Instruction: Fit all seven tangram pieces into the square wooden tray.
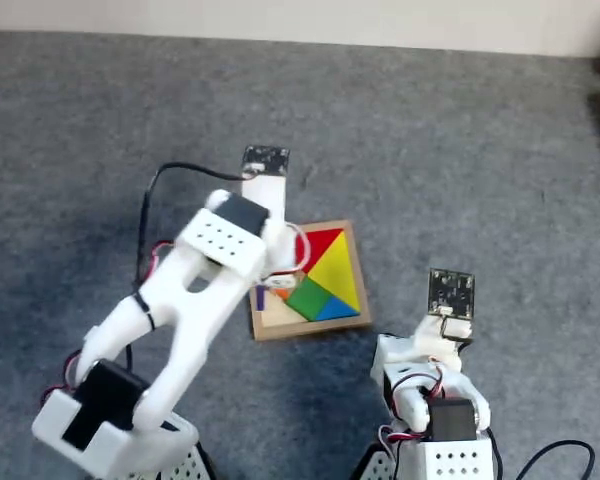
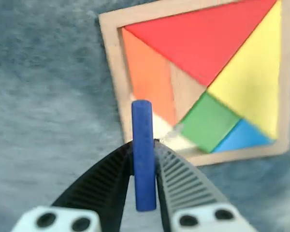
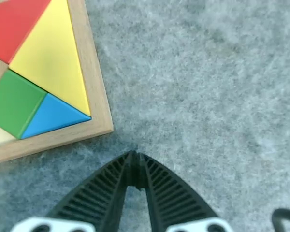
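High view: my left arm (image 1: 190, 310) lies stretched over the side of the square wooden tray (image 1: 310, 327) nearest to it, and a sliver of the dark blue flat wooden piece (image 1: 262, 297) shows under its wrist. My right arm (image 1: 435, 400) sits on the tray's other side, its tip apart from the rim.

Left wrist view: my left gripper (image 2: 144, 145) is clamped on the dark blue piece, which stands on edge between the jaws and pokes out past my fingertips. The tray lies just beyond and below them. In it sit a big red triangle (image 2: 208, 38), a big yellow triangle (image 2: 253, 82), an orange piece (image 2: 150, 77), a green square (image 2: 208, 123), a small light blue triangle (image 2: 244, 137) and a pale cream piece (image 2: 166, 133) closest under my fingertips. Between orange, red and green a patch of bare tray floor (image 2: 186, 89) is open.

With six pieces seated, I judge I am placing the seventh. The next move calls for laying the blue piece flat, turning it to match that gap and lowering it without nudging its neighbours. Edge-on, I cannot tell its outline.

Right wrist view: my right gripper (image 3: 134, 159) is pinched together on nothing above the grey carpet-like table cover (image 3: 208, 72). The tray's corner lies ahead of my fingertips, off to one side, not touching them.
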